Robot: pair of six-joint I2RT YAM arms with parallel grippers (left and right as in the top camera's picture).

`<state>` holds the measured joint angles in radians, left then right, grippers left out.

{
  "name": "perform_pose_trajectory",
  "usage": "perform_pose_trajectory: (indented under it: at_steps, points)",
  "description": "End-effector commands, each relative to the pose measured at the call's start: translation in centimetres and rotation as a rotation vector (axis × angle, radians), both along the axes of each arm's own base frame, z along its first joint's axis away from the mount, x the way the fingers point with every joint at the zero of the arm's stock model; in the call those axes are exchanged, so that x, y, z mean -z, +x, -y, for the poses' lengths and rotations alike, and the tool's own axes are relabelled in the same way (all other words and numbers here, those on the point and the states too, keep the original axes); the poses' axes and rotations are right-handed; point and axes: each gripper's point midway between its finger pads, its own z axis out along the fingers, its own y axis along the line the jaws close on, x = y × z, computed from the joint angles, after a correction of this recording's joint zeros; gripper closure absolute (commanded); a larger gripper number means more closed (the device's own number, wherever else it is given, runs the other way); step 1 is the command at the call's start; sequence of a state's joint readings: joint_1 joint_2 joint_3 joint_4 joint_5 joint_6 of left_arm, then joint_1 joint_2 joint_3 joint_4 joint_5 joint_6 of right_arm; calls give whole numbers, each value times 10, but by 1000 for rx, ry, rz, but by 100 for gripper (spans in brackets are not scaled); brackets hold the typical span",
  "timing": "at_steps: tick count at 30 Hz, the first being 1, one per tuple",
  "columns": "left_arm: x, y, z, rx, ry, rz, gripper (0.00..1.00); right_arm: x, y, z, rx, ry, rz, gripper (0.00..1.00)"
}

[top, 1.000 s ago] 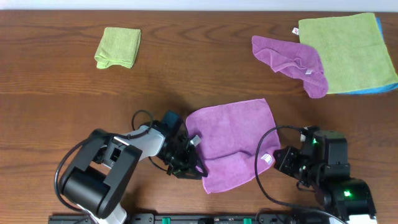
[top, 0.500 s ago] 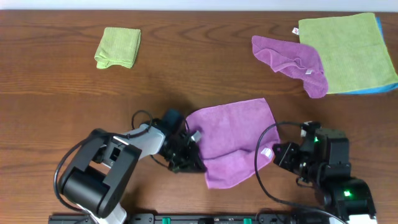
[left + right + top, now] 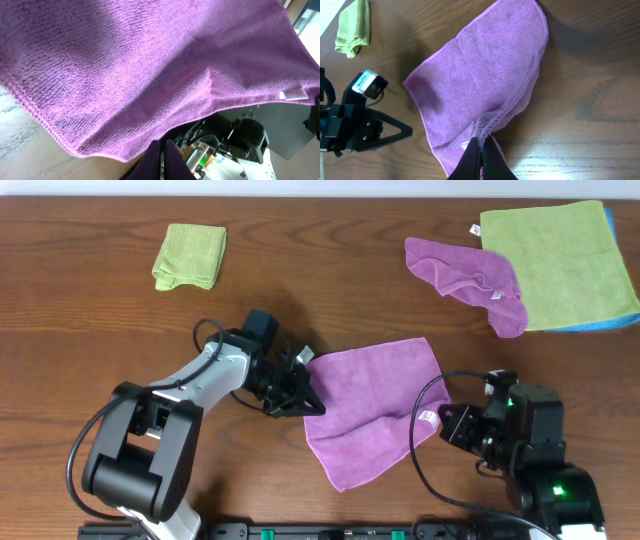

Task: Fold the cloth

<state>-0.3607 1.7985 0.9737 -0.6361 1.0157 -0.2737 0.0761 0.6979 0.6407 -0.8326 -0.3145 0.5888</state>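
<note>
Counter brown wood, two arms at its near edge. Left arm reaches low toward centre, left hand shut but empty just above cloth at its left edge. Right hand pinched shut on the right edge by the white tag. Cloth sits centre, rumpled between hands. Two green cloths: big flat one far right, small folded one far left. One rumpled purple cloth touches the big green's left edge. Open wood mid-far and left
</note>
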Motion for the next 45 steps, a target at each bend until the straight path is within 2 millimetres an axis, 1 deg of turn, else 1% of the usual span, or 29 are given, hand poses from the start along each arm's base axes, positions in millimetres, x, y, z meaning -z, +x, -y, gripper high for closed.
perform_pose_trajectory:
  at_steps: [1,4,5,7,9,10,11,12,16,19,23,28,30,34,37,42,45]
  points:
    - [-3,-5,-5,48,7,37,94,-10,4,1,3,-3,30,99]
    - [3,-20,-15,76,68,-11,72,-10,4,1,4,-2,31,99]
    - [3,-25,-17,91,74,-23,63,-10,4,1,4,-2,30,99]
    - [2,-32,-19,107,79,-43,51,-10,4,1,3,-2,30,98]
    - [2,-36,-18,118,81,-52,25,-10,4,1,3,-2,31,99]
    - [3,-38,-17,122,81,-53,16,-10,4,1,4,-2,31,99]
    - [4,-40,-16,128,81,-55,11,-10,4,1,4,-2,31,99]
    - [5,-43,-15,138,82,-56,9,-10,4,1,3,-2,31,99]
    - [15,-56,-10,158,93,-66,8,-11,3,0,1,7,29,99]
    - [29,-57,-15,152,145,-47,11,-11,3,-1,-2,10,28,99]
    - [37,-36,-35,114,231,8,13,-11,3,-2,-7,14,29,99]
    - [35,2,-64,66,287,107,13,-11,3,-2,-7,14,29,99]
    - [35,17,-71,50,292,160,13,-11,3,-2,-7,15,28,99]
    - [35,40,-68,27,273,261,13,-11,3,-2,-7,15,28,98]
    - [34,55,-59,23,253,340,14,-12,2,-4,-14,24,28,99]
    - [31,73,-47,-11,231,410,14,-12,2,-5,-18,28,27,98]
    - [30,79,-41,-26,222,429,18,-12,2,-5,-18,29,27,98]
